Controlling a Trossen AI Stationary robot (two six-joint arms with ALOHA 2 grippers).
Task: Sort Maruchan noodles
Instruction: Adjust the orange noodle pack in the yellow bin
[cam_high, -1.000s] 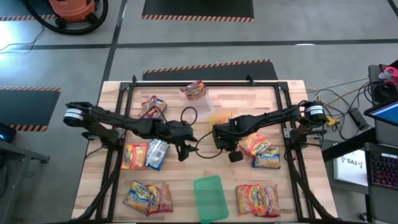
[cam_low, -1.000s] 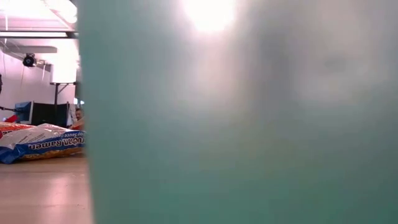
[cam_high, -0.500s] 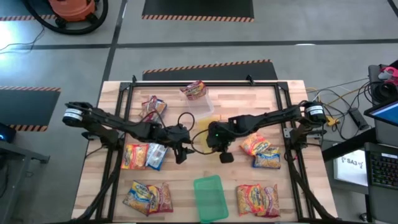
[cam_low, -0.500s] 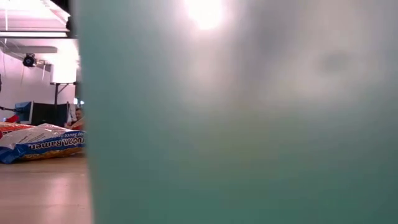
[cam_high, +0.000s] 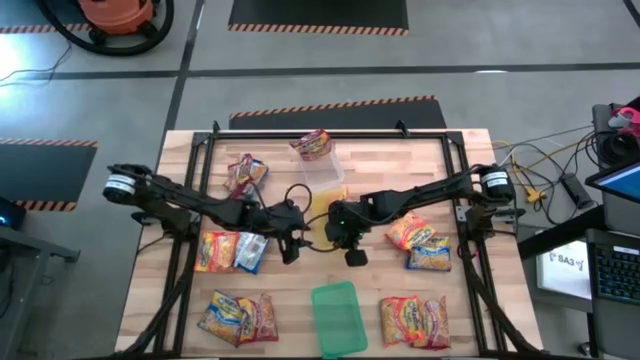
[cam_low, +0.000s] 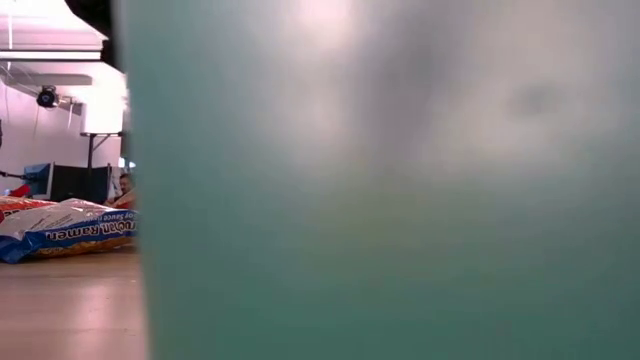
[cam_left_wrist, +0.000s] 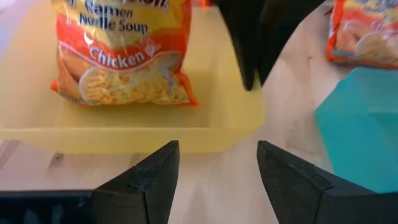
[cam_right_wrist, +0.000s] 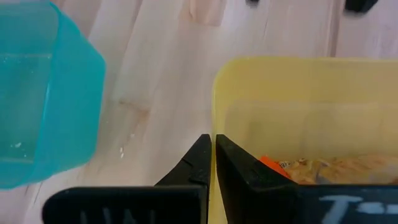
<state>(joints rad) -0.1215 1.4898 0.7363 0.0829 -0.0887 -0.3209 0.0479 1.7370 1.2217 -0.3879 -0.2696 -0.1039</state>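
Note:
A yellow tray (cam_high: 322, 203) (cam_left_wrist: 217, 93) stands mid-table with an orange Chicken noodle packet (cam_left_wrist: 121, 56) lying flat inside. My right gripper (cam_right_wrist: 209, 140) (cam_high: 340, 228) is shut on that tray's wall. My left gripper (cam_left_wrist: 217, 155) (cam_high: 298, 232) is open just left of the tray and touches nothing. More noodle packets lie flat on the table's left (cam_high: 218, 250) and right (cam_high: 408, 232). One packet (cam_high: 312, 143) rests in a clear tray (cam_high: 328, 170). A green tray (cam_high: 338, 318) stands at the near edge. My right gripper pinches the yellow tray's side wall near a corner (cam_right_wrist: 213, 106), one finger (cam_right_wrist: 239, 171) inside the tray and one (cam_right_wrist: 193, 165) outside. The fingers (cam_left_wrist: 249, 43) come from above, pointing down. The tray stays level with its bottom on the table.
Packet pairs lie near the front corners (cam_high: 238, 318) (cam_high: 413, 320), and another packet at far left (cam_high: 245, 172). A blue packet (cam_low: 70, 232) lies left of the green tray (cam_low: 380, 200), which fills most of the low view. A black frame (cam_high: 300, 133) borders the table.
My right gripper has moved toward the table's left and slightly toward the near edge, staying shut on the yellow tray. The tray, with the orange packet in it, has slid along the table with it, closer to my left gripper.

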